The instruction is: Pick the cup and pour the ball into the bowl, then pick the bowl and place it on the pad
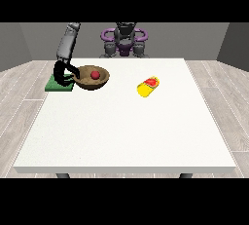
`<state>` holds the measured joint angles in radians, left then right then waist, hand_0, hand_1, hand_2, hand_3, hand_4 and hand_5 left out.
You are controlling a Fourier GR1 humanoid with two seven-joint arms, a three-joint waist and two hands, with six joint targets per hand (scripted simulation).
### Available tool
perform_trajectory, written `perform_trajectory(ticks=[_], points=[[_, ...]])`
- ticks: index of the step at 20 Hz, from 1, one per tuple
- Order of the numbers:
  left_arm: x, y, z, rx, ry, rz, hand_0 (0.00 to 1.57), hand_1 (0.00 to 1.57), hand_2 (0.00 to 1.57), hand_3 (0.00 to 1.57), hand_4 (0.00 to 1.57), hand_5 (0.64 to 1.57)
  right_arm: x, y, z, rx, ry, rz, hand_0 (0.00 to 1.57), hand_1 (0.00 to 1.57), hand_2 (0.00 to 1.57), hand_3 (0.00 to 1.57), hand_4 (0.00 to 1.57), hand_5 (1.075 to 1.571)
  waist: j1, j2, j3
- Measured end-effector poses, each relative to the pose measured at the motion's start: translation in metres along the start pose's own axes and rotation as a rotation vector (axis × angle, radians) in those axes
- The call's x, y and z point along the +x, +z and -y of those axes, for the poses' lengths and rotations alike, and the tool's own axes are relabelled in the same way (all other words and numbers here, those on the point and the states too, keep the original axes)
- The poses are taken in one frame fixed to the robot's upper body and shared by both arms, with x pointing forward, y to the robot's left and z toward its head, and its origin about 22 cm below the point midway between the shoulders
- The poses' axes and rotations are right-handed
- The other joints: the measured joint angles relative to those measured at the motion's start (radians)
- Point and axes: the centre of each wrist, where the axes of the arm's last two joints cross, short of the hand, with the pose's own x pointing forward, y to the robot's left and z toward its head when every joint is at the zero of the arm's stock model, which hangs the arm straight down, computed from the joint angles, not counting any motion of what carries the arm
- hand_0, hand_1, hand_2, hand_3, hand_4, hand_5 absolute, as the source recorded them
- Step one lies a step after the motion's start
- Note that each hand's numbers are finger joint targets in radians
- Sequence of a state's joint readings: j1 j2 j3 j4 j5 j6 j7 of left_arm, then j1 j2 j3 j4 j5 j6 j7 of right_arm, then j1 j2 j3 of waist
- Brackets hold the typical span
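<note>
The yellow cup (149, 87) is lying tipped on the surface (126, 131), its long axis slanting, red-lined mouth pointing up-right. The robot hand at the view's left (63, 74) is curling on the rim of the bowl (92, 79), which is holding the ball (95, 75) and partly hiding the pad (56, 84).

table (126, 131): white | on it: green pad (55, 85) far corner; yellow cup (148, 87) lying on side

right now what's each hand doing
Hand at the view's left: shut on the rim of the bowl.
Other hand: not in view.
</note>
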<state>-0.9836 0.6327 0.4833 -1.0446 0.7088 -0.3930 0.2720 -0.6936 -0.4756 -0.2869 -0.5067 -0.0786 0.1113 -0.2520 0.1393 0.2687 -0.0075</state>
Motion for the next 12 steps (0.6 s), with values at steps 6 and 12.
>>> perform_trajectory(ticks=[6, 12], points=[[0.001, 0.017, -0.031, 0.061, -0.013, -0.025, 0.00, 0.00, 0.00, 0.00, 0.00, 1.571, 0.044, -0.017, 0.001, -0.002, 0.060, -0.018, 1.57, 1.57, 1.57, 1.00, 1.16, 1.554, -0.060, -0.039, 0.0051], [0.012, 0.020, -0.036, 0.078, -0.023, -0.006, 0.00, 0.00, 0.00, 0.00, 0.00, 1.571, 0.081, -0.018, 0.045, -0.013, 0.125, 0.003, 1.57, 1.57, 1.57, 1.17, 1.16, 1.568, -0.088, -0.029, 0.0074]])
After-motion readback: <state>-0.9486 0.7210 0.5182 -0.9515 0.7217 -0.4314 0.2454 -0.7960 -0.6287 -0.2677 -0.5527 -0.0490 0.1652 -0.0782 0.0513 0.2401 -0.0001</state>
